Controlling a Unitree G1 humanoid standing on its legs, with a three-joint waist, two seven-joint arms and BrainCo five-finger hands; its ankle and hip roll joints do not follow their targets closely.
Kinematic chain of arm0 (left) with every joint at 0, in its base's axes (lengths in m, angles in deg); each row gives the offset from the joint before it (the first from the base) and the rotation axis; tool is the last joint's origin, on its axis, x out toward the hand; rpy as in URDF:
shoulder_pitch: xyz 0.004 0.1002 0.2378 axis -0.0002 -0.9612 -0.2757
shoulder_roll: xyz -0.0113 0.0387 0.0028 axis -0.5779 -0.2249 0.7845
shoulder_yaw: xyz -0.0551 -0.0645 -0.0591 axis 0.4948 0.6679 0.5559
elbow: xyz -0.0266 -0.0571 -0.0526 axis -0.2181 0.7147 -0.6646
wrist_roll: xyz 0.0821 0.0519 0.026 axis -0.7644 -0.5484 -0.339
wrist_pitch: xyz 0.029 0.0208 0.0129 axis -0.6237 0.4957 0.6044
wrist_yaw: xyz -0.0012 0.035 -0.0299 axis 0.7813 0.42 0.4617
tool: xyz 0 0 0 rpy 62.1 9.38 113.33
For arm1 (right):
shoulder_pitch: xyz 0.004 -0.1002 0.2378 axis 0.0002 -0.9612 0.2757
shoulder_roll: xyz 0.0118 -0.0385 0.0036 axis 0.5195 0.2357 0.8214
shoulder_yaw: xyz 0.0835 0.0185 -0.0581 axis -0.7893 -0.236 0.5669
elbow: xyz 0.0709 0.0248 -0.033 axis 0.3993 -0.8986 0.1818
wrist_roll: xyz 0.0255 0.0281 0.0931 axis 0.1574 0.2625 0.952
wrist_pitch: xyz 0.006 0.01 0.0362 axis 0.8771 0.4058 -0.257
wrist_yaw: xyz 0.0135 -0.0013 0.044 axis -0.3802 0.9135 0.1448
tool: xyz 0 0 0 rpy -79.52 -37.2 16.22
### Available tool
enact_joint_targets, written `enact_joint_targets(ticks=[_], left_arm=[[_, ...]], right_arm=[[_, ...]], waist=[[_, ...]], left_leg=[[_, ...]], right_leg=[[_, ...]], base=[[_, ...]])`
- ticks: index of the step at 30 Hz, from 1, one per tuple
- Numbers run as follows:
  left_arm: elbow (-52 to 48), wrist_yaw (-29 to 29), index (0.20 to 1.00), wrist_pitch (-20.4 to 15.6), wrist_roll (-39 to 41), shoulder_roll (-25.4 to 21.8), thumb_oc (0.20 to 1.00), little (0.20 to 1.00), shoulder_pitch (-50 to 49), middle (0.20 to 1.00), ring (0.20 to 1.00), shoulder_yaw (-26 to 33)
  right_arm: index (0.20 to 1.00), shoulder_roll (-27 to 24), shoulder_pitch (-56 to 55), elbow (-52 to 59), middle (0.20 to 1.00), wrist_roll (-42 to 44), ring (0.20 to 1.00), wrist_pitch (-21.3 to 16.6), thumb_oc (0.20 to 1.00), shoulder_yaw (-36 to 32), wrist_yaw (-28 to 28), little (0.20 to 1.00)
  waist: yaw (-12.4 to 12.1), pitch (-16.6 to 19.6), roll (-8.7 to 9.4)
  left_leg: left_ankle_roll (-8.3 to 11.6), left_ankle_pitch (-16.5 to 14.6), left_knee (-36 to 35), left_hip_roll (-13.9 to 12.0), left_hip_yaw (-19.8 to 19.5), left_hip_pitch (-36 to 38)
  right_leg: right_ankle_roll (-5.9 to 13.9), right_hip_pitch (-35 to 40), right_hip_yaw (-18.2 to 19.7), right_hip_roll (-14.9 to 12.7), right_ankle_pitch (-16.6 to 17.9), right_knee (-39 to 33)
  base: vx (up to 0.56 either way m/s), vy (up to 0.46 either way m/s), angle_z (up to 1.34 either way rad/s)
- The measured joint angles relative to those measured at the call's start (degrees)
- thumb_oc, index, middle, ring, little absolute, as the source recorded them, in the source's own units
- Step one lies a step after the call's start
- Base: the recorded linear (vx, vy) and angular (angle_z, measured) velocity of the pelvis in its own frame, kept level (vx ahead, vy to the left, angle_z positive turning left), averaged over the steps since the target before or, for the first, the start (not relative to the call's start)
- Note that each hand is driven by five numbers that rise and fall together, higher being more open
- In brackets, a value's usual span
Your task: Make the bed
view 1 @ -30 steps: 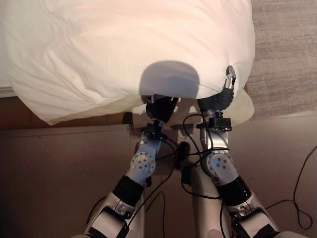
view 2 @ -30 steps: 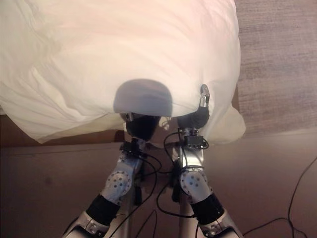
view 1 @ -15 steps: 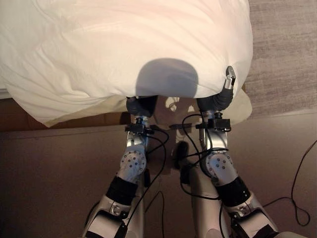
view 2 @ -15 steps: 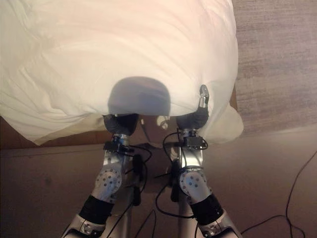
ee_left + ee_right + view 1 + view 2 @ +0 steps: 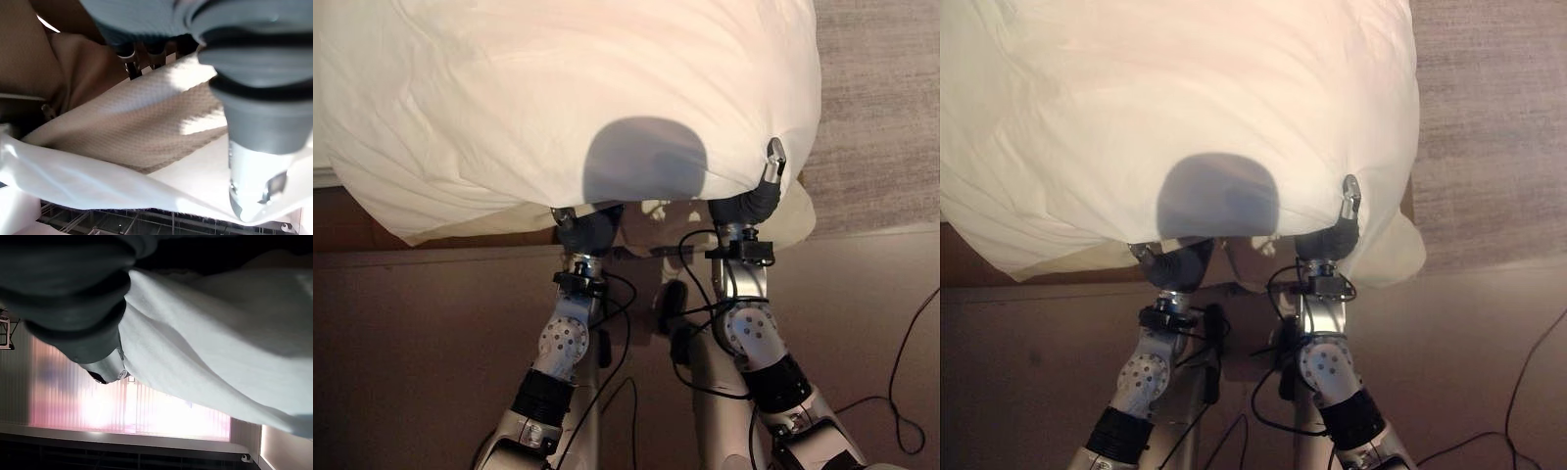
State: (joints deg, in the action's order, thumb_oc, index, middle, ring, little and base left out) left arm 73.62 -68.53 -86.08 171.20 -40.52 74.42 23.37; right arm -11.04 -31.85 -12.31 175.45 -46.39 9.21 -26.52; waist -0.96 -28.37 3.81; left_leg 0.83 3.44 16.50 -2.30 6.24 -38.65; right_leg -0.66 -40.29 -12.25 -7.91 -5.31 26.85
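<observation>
The white duvet [image 5: 568, 88] is held up over the bed by its near edge, pinched by the right hand [image 5: 771, 163] with the left hand [image 5: 247, 161] open under it, and could be dropped if the thin pinch slipped under its weight.

Both eye views look steeply down from the robot's head, a small step apart, and share the same scene: the white duvet [image 5: 568, 98] across the upper frame, the carpet [image 5: 876, 108] at upper right, the brown floor [image 5: 411, 352] below. The left wrist view sits very close under the duvet, facing along the left hand [image 5: 249, 122] at the fabric's underside. The right wrist view, equally close, faces along the right hand [image 5: 73, 313] and the cloth, toward a bright window [image 5: 132, 411] low in the frame.
</observation>
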Motion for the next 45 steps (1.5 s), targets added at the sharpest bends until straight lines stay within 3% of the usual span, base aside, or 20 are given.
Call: enact_joint_targets(ticks=[16, 26, 38, 45], left_arm=[[1.12, -4.54, 1.000, 1.76, -1.76, -1.32, 1.000, 1.000, 0.19, 1.000, 1.000, 0.96], [1.07, -5.37, 1.000, 0.98, -2.25, -1.06, 1.000, 1.000, -0.33, 1.000, 1.000, 2.63], [-0.95, 9.13, 1.000, -11.23, -2.23, -1.39, 1.000, 1.000, 4.49, 1.000, 1.000, 6.01], [-1.36, 23.24, 1.000, -18.19, -2.28, -1.40, 1.000, 1.000, 6.92, 1.000, 1.000, 7.17]], right_arm=[[0.200, 0.73, -0.01, 0.00, 0.200, 0.00, 0.200, -0.01, 0.200, -0.94, 0.37, 0.200], [0.200, 1.47, -0.05, 0.00, 0.200, 0.00, 0.200, -0.01, 0.200, -1.07, 0.40, 0.200], [0.200, 1.28, -0.11, -0.01, 0.200, -0.35, 0.200, -0.01, 0.200, -1.05, 0.27, 0.200], [0.200, 1.01, -0.20, -0.04, 0.200, -0.39, 0.200, 0.62, 0.200, -0.83, -2.07, 0.200]], waist=[[-0.04, 0.00, 0.00], [-0.13, 0.00, 0.00], [-1.35, -0.01, -0.02], [-1.43, -0.02, -0.04]], left_leg=[[-0.03, -0.13, 0.13, 0.04, 0.03, -0.07], [-0.01, -0.14, 0.13, 0.04, 0.03, -0.23], [-0.01, -0.14, 0.22, 0.02, 0.06, -0.43], [-0.01, -0.14, 0.63, 0.05, 0.04, -0.43]], right_leg=[[0.09, -0.01, 0.04, -0.04, 0.05, -0.08], [0.10, -0.17, 0.06, -0.05, 0.04, -0.05], [0.09, -0.43, 0.06, -0.12, 0.04, 0.16], [0.04, -0.47, 0.06, -0.30, 0.00, 0.78]], base=[[0.00, 0.000, 0.00], [0.00, 0.000, 0.00], [0.00, 0.000, 0.00], [0.00, 0.000, 0.00]])
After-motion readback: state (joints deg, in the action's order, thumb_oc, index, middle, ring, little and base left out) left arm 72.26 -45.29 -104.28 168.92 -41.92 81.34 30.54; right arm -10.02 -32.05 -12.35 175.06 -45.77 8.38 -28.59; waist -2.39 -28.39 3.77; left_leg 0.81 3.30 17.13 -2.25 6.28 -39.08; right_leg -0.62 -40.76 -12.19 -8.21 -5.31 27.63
